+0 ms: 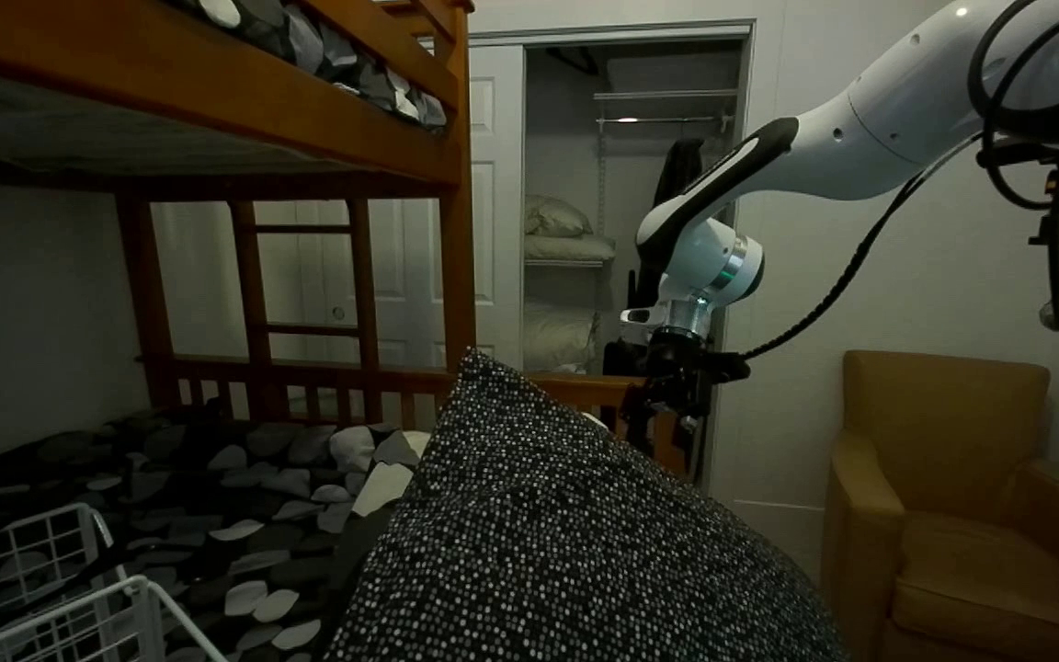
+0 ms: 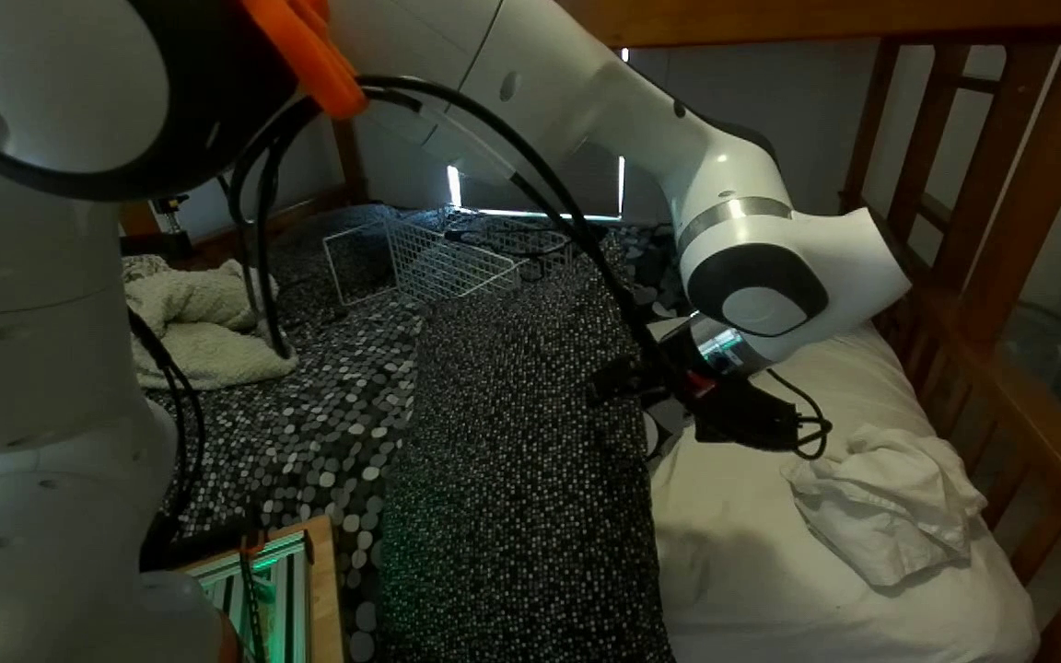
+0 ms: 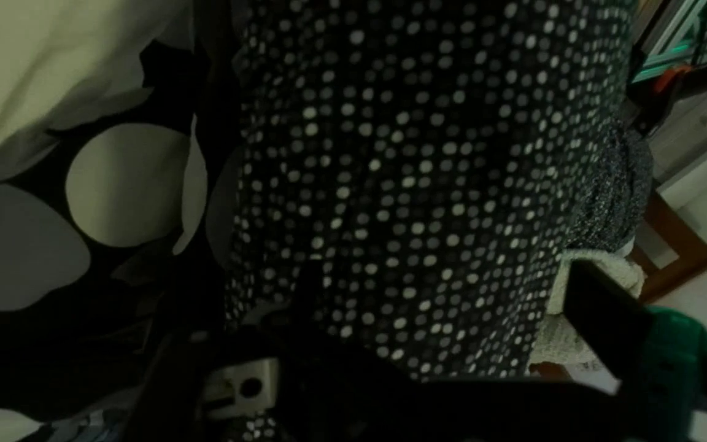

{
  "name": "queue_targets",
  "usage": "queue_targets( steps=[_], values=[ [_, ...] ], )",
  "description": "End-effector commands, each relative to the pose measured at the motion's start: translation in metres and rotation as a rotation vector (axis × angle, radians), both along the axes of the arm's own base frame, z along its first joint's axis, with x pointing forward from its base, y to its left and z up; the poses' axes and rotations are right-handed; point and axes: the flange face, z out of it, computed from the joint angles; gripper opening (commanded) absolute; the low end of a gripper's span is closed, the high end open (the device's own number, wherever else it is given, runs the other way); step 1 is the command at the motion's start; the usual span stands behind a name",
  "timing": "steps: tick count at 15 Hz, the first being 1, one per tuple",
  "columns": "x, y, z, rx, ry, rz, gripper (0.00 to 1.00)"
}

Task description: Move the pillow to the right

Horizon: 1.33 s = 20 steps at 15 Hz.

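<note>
The large black pillow with tiny white speckles [image 1: 575, 542] stands up in the foreground of an exterior view, one corner pointing up. In an exterior view the pillow [image 2: 521, 479] lies lengthwise across the middle of the bed. My gripper [image 1: 666, 430] is behind the pillow's sloping upper edge there. It also shows at the pillow's right long edge [image 2: 618, 379], though contact is hard to tell. In the wrist view the pillow [image 3: 427, 153] fills the space beyond and between the two dark, widely parted fingers of the gripper [image 3: 445, 273]. Nothing is seen clamped between them.
Dark pebble-patterned bedding [image 1: 254, 524] covers the bed. A white wire basket [image 2: 448, 262] stands at the far end. A white sheet [image 2: 770, 543] with a crumpled white cloth [image 2: 890, 506] lies right of the pillow, beside a wooden bed rail [image 2: 1028, 396]. The upper bunk [image 1: 309, 119] overhangs.
</note>
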Motion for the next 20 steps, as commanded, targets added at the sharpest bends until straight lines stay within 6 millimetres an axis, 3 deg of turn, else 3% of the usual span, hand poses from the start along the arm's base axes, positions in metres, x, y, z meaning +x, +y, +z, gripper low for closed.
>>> queue_targets(
  steps=[1,4,9,11,16,17,18,20],
  values=[
    [0.006,0.012,-0.008,0.066,-0.078,0.069,1.00],
    [0.015,0.027,-0.026,0.086,-0.091,-0.007,1.00],
    [0.030,0.026,-0.042,0.083,-0.158,-0.137,1.00],
    [0.022,0.032,-0.056,0.056,0.007,-0.047,1.00],
    [0.003,0.060,-0.094,0.063,0.229,0.113,1.00],
    [0.000,0.065,-0.100,0.053,0.267,0.143,0.75],
    [-0.001,0.069,-0.102,0.041,0.298,0.174,0.73],
    [-0.001,0.072,-0.102,0.036,0.332,0.207,0.59]
  ],
)
